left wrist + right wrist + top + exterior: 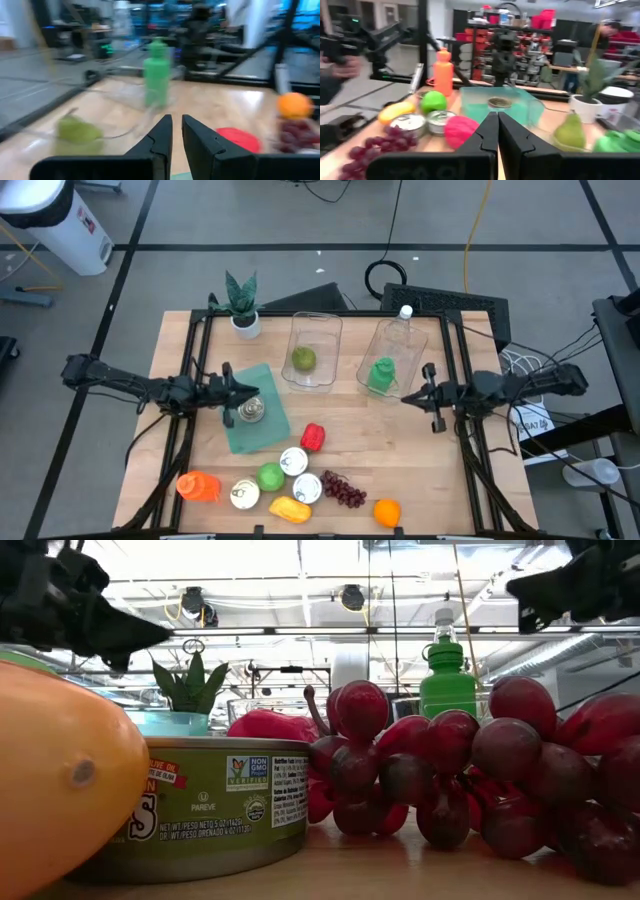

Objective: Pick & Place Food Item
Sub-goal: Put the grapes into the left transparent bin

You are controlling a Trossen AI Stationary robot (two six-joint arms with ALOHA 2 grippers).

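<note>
Food items lie near the table's front edge: a red pepper [312,437], a green apple [270,476], dark grapes [343,490], an orange [386,512], a yellow fruit [288,508] and several cans [293,461]. A green pear [303,360] sits in a clear bin [316,325]. A green bottle [381,374] stands in a second clear bin [400,340]. My left gripper [258,392] is shut and level, above the teal tray [262,438] that holds a can [250,412]. My right gripper [404,398] is shut and level, off the table beside the second bin.
A potted plant [241,305] stands at the far left corner. An orange bottle [198,486] stands at the near left. Bare wood [400,450] shows between the bins and the food row. Black frame rails [470,450] run along both table sides.
</note>
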